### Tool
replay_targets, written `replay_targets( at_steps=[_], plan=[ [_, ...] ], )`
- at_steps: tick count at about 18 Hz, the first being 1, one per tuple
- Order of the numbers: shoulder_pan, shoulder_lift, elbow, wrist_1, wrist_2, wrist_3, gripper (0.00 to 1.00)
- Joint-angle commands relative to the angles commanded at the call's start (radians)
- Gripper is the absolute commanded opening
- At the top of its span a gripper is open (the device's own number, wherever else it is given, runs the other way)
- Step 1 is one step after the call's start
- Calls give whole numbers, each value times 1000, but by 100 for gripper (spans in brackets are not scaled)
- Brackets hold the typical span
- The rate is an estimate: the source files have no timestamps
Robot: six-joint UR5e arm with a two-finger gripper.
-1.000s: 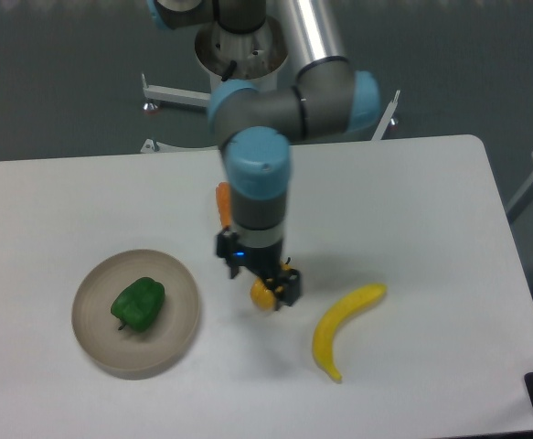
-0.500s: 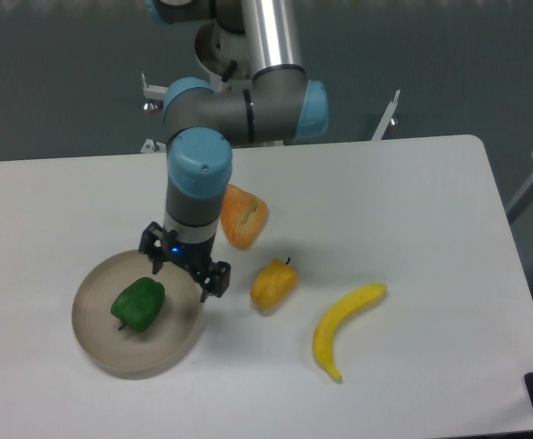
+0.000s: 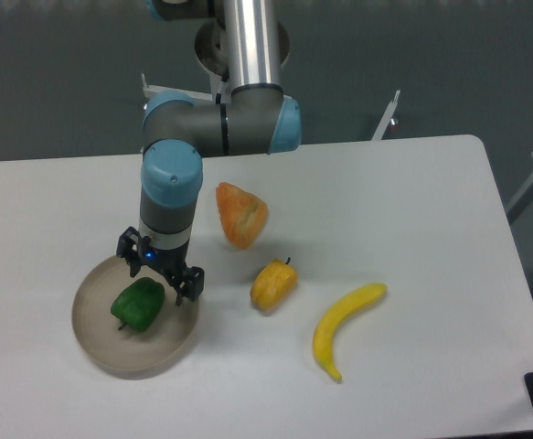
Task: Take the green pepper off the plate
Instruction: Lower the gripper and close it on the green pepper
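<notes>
**jaws over the plate, pepper not yet caught**

nearest the camera is the plate (image 3: pixel 101 352), its front rim toward the table's (image 3: pixel 412 229) near edge. the green pepper (image 3: pixel 139 305) sits on it, a bit left of centre, stem end pointing down-left as far as i can tell. i'm the gripper (image 3: pixel 160 273), hanging just above and to the right of the pepper, my jaws spread apart w/ nothing between them. one fingertip shows near the plate's back-left rim, the other over its right side.

risks as i judge them: i'm not centred on the pepper, so if i drop straight down my left finger could land on top of it rather than beside it & shove it or roll it. it's glossy and lobed, so a pinch across a bulge may squirt it sideways. going too deep, my right finger could hit the plate & tip or slide it.

off to the side: the yellow-orange pepper (image 3: pixel 273 283) and banana (image 3: pixel 344 327) lie to my right, well apart from the plate; an orange lumpy thing (image 3: pixel 240 215) sits behind them. none in my way.

hard to read: my height above the pepper can't be judged from this view. my own wrist hides the plate's back rim. what the orange lump is, can't say.
</notes>
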Motion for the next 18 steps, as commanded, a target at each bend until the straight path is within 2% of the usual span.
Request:
replay_targets(
  at_steps=[14, 18],
  plan=[
    [-32, -54, 25, 11, 0, 0, 99],
    [-32, -57, 29, 11, 0, 2, 63]
  ],
)
